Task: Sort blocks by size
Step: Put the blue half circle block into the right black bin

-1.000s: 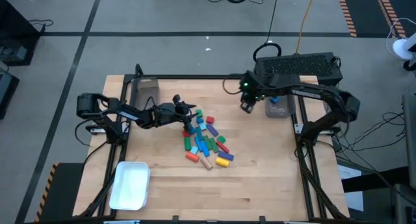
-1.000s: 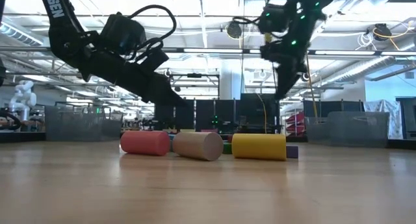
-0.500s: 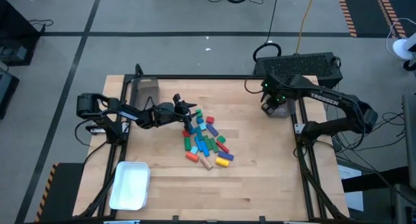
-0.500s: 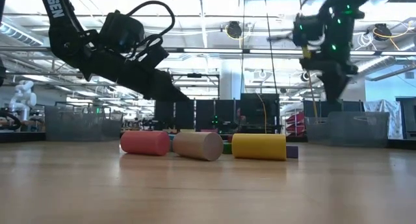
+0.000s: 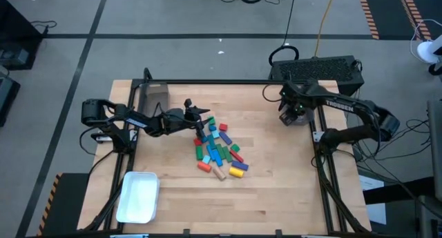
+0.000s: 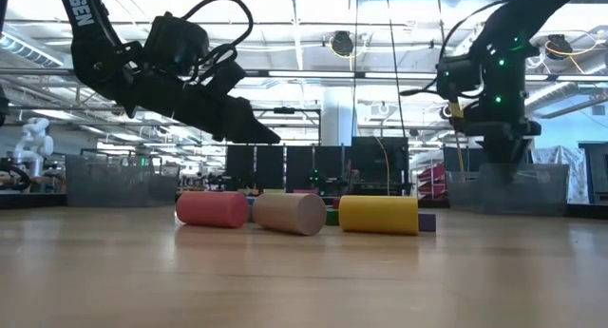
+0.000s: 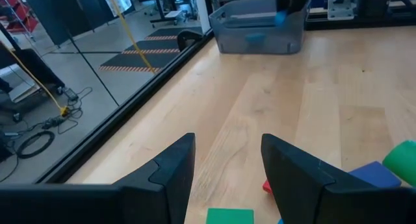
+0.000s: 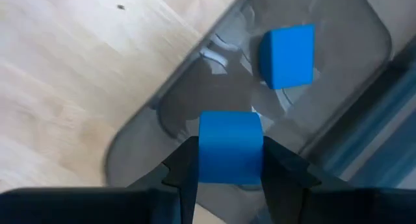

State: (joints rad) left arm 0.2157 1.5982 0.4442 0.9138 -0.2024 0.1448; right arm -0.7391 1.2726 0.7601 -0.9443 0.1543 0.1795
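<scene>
Right gripper (image 8: 229,160): over the grey bin (image 8: 175,113) at the table's far right corner, fingers clamped on one blue cube (image 8: 229,146)
Cube in bin: one more blue cube (image 8: 287,56) lies on the bin floor, just beyond the held one and apart from it
Left gripper (image 7: 227,162): hangs above the table at the far edge of the pile (image 5: 217,147), fingers apart, nothing between them
Pile: roughly fifteen to twenty blocks, exact count not clear; blue, green, red among them
Under left gripper: one green block (image 7: 229,216) right below the fingertips, a blue one (image 7: 368,174) to the side
Cylinders: three at the pile's front, red (image 6: 211,208), tan (image 6: 289,213), yellow (image 6: 378,215)
Bins: two grey, the other (image 5: 153,96) behind the left arm; one white tray (image 5: 137,196)
</scene>
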